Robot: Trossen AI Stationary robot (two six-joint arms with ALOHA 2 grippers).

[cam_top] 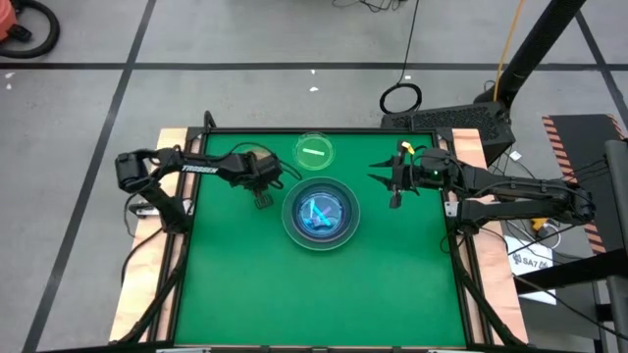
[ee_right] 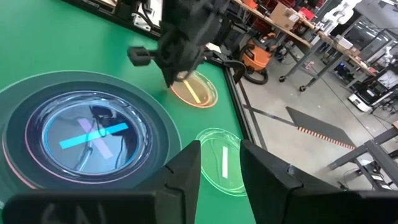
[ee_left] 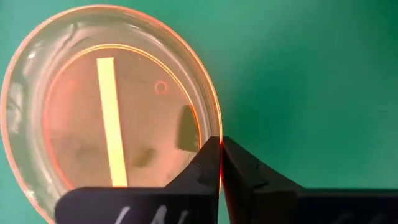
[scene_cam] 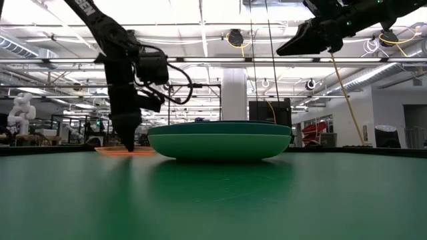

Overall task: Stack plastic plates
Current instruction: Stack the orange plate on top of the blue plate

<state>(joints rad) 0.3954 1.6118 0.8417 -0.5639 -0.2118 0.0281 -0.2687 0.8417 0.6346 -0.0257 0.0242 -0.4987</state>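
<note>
Left hand (ee_left: pixel 220 163) clenched on amber plate (ee_left: pixel 106 112) rim | right hand (ee_right: pixel 219 163) released, raised

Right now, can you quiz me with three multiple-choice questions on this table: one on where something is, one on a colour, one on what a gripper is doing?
1. Where is the small green plate?
A. on the stack
B. alone on the mat, beyond the stack
C. in the right gripper

2. What colour is the small plate at the left gripper?
A. amber
B. blue
C. black

3. How is the left gripper?
A. wide open above the stack
B. out of sight
C. shut on the amber plate's rim

Answers:
1 B: the high view shows it lying apart from the stack.
2 A: the left wrist view shows the amber plate.
3 C: its fingers pinch the rim; the right gripper hangs open, empty.
</note>
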